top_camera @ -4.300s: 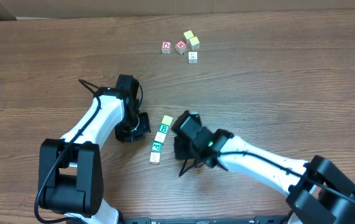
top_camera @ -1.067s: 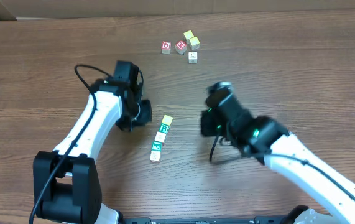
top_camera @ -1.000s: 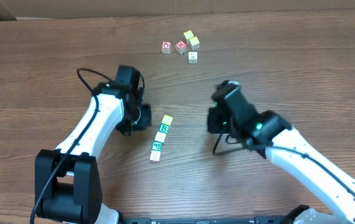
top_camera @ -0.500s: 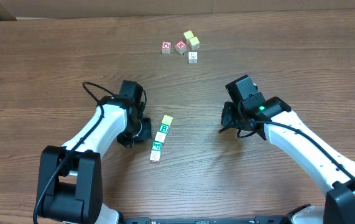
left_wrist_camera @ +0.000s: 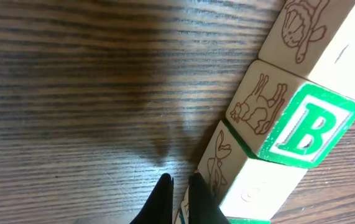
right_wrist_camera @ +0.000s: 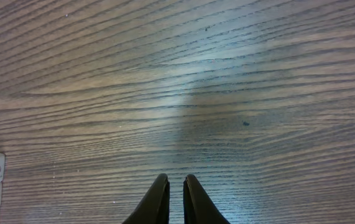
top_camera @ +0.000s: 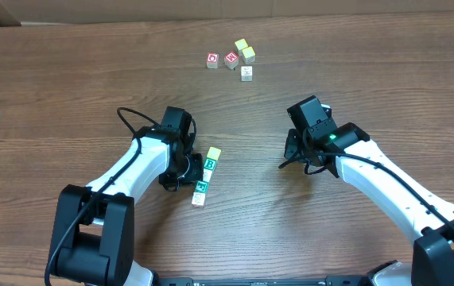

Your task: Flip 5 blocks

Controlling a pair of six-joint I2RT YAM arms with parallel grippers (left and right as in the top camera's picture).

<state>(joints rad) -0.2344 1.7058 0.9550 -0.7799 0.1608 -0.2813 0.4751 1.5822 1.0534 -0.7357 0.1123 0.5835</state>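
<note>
Toward the near edge of the bench (top_camera: 370, 79), middle of its width, the five blocks (top_camera: 204, 176) lie in one slanted row, touching face to face. Over the last few seconds my right gripper (top_camera: 294, 156) has backed away from that row and now sits well apart to its right. My left gripper (top_camera: 185, 175) has edged closer on the other side, and its tips are down at the row's left flank.

The row itself reads the same from above as it did before: yellow top at the far end, then the B block (left_wrist_camera: 298, 127), then pale and green tops. I judge that none of the five turned over in this stretch, so the flips visible to me remain to be done, with the left arm lined up to start.

Left jaws are pressed together with nothing in them, the tip right against the block next to B; I can't tell whether it actually touches. Right jaws (right_wrist_camera: 176, 183) are all but closed, also empty.

The blocks are small, square-edged pale wooden cubes, matte, with thick green print on top and thin brown animal outlines on the sides. The bench is dark wood-grain with a slight sheen. The red cubes (top_camera: 212, 60) stay near the far edge.
</note>
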